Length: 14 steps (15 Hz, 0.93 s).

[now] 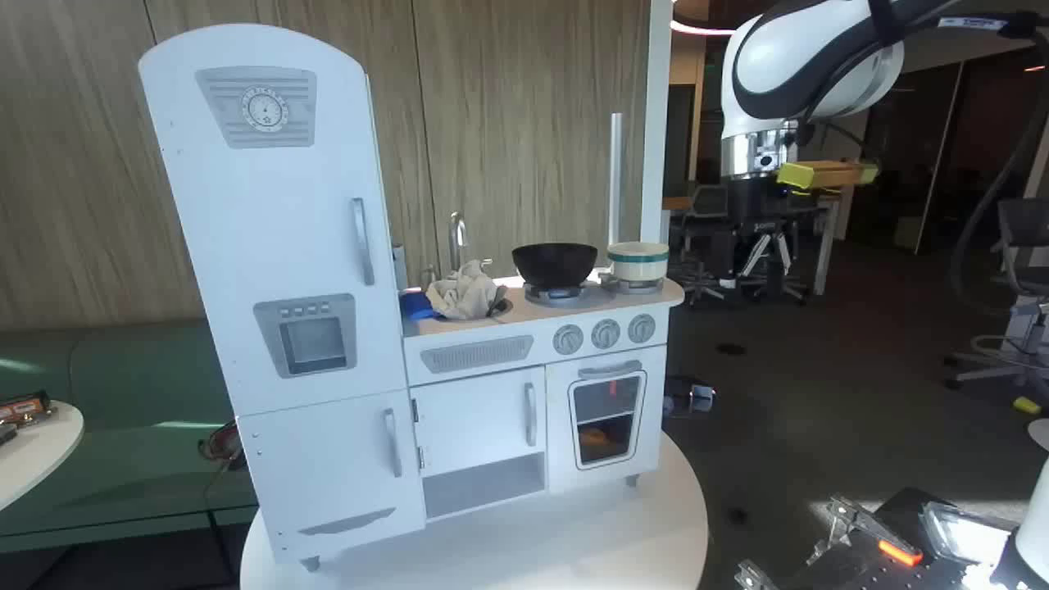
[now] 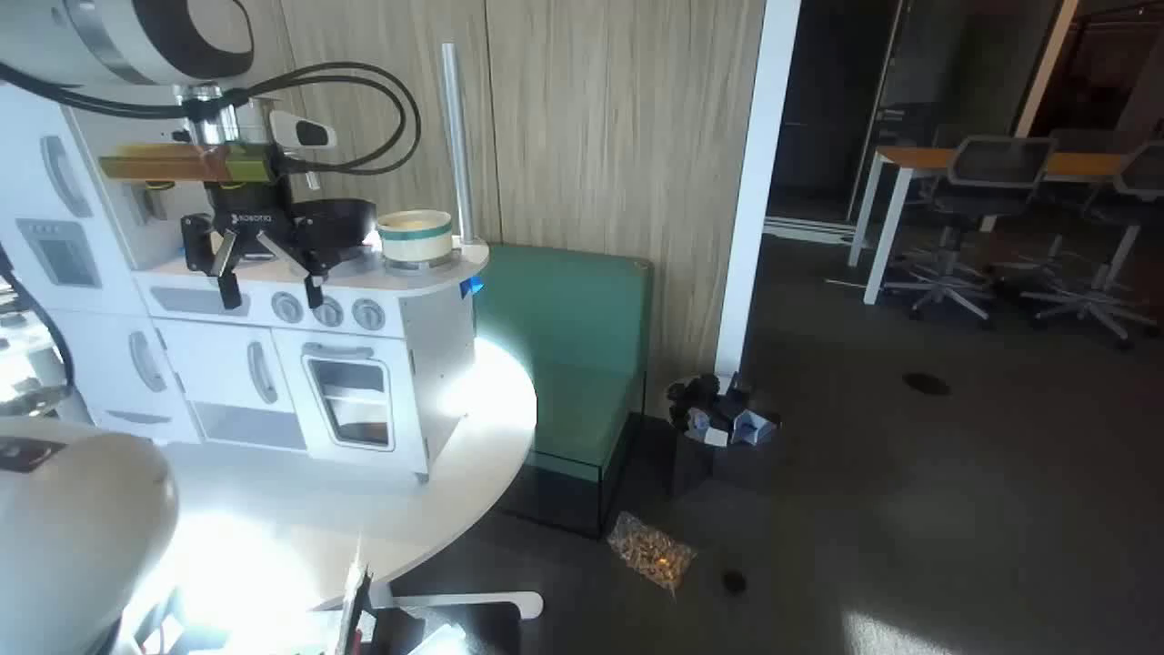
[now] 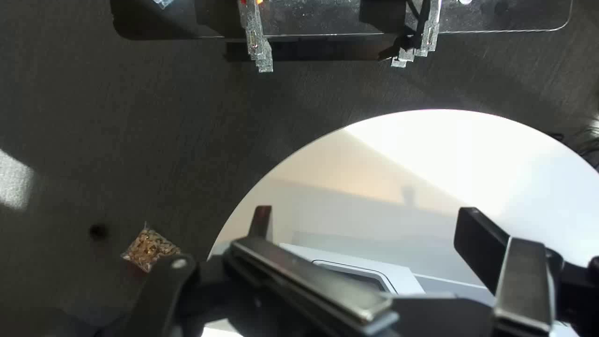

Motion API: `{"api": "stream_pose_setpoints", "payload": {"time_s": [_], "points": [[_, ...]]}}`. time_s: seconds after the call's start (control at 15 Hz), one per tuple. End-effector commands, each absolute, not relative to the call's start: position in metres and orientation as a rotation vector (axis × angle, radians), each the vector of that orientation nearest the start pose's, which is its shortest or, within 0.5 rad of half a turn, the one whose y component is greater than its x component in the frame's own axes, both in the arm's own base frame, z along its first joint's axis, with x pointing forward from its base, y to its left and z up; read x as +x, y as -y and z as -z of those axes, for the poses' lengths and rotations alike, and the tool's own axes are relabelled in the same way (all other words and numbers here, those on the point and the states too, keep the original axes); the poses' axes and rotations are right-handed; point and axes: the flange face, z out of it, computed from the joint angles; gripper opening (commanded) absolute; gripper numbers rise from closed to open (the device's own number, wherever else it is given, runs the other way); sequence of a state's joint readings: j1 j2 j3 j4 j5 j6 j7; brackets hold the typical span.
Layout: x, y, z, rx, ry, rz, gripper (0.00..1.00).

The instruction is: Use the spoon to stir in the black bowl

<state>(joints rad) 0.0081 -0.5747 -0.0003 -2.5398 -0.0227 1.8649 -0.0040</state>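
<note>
The gripper hung with jaws spread wide, holding nothing. Beyond it, the black bowl sat on a burner. Beside a cloth near the tap lay a dark utensil, perhaps the spoon: probably light, stiff, slippery, best pinched along its handle.

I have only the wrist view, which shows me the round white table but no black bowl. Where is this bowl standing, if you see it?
Observer: In an exterior view, the black bowl sits on a burner of the toy kitchen.
Operator: Is there something near it that I must avoid?
Observer: Yes, a green-banded pot stands close to its right in both exterior views.
Operator: Do you also notice something for stirring?
Observer: Perhaps: a dark spoon-like object shows beside a crumpled cloth, but it is too small to be sure.
</note>
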Motion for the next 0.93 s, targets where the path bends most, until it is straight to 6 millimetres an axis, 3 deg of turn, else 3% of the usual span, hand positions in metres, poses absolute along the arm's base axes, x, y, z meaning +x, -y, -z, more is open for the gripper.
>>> {"api": "stream_pose_setpoints", "payload": {"time_s": [0.0, 0.67, 0.87], "points": [[0.361, -0.001, -0.457, -3.159, 0.031, -0.158, 1.0], [0.361, -0.001, -0.458, -3.159, 0.031, -0.156, 1.0], [0.403, 0.026, -0.472, -3.125, -0.117, 0.018, 1.0]]}}
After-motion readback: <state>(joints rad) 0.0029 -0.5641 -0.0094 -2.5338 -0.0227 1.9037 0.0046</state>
